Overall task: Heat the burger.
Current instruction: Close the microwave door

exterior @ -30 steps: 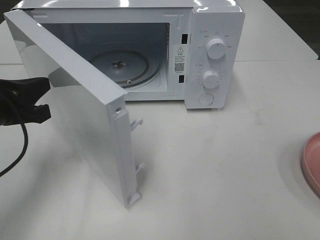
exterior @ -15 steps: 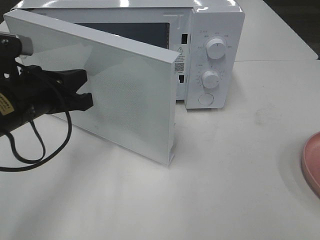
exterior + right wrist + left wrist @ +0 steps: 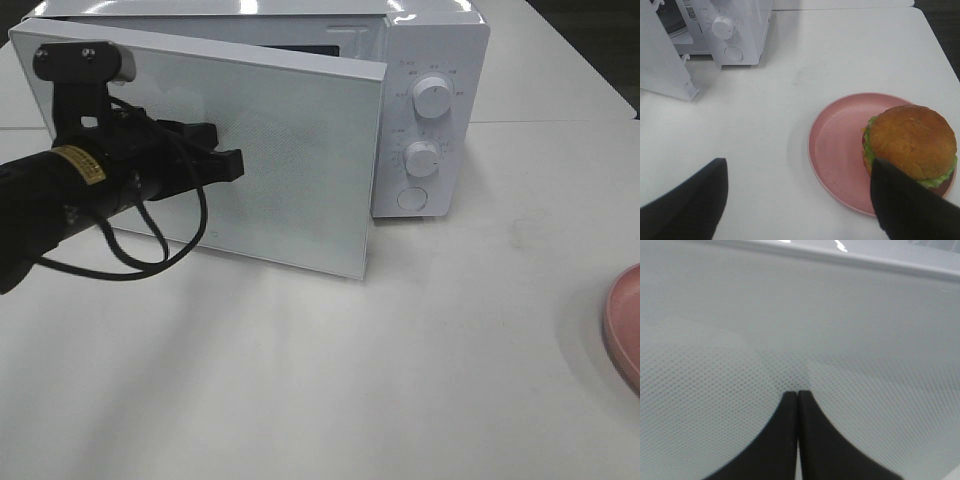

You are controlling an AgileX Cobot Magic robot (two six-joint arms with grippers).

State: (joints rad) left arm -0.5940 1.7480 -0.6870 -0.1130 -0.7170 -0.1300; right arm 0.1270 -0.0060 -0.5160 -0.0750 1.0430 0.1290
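The burger (image 3: 912, 142) has a golden-brown bun and green lettuce and sits on the right part of a pink plate (image 3: 840, 150), shown in the right wrist view. My right gripper (image 3: 800, 205) is open and empty, its fingers spread on either side of the plate's near rim. In the high view only the plate's edge (image 3: 622, 325) shows at the far right; the burger is out of that view. My left gripper (image 3: 235, 163) is shut, and its tips (image 3: 798, 392) press on the mesh face of the microwave door (image 3: 290, 150). The door stands almost closed.
The white microwave (image 3: 430, 60) stands at the back of the white table (image 3: 400, 380), with two knobs (image 3: 433, 97) and a round button on its right panel. A black cable (image 3: 130, 250) hangs from my left arm in front of the door.
The microwave door has swung from wide open to almost closed. My left gripper has moved right and toward the oven, pushing the door.
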